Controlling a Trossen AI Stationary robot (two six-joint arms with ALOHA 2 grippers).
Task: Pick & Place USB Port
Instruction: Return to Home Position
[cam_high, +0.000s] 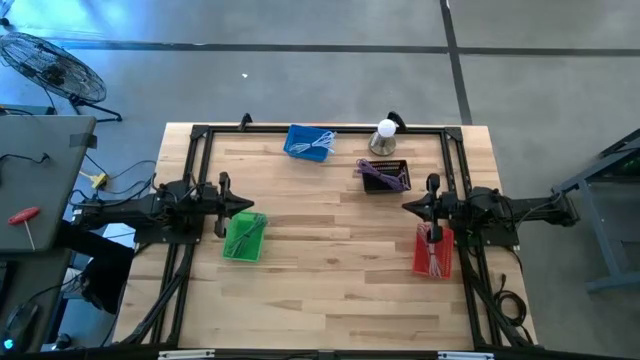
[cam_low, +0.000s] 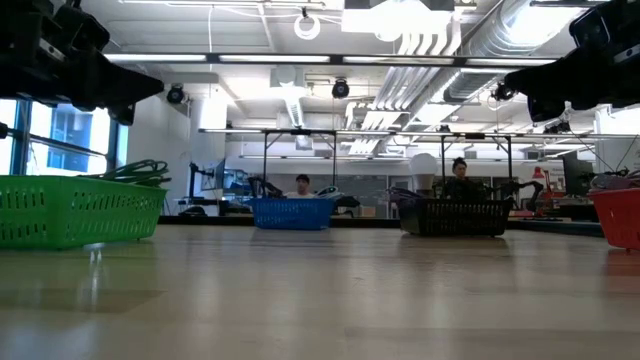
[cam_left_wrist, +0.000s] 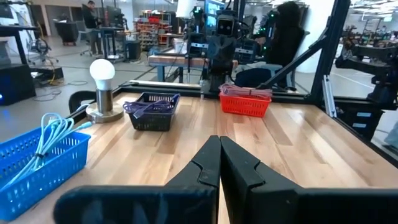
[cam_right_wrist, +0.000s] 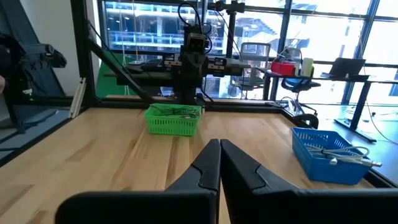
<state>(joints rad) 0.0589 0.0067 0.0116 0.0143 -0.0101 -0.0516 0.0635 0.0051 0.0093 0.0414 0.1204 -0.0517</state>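
Left claw (cam_left_wrist: 219, 140) and right claw (cam_right_wrist: 219, 144), pinched shut and empty, flank the tabletop (cam_high: 330, 285). Green cable (cam_high: 244, 232) lies in green bin (cam_low: 70, 212), light blue cable (cam_left_wrist: 50, 134) in blue bin (cam_low: 292, 214), pink cable (cam_left_wrist: 245, 91) in red bin (cam_low: 622, 218).

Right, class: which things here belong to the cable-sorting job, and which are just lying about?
Job: green bin, blue bin, red bin, black bin, each holding a cable; left gripper and right gripper, shut, at the table's sides.
Lying about: bulb lamp on the table; fan on the floor.

A bulb lamp (cam_high: 384, 138) stands on the wooden table (cam_high: 330, 285)
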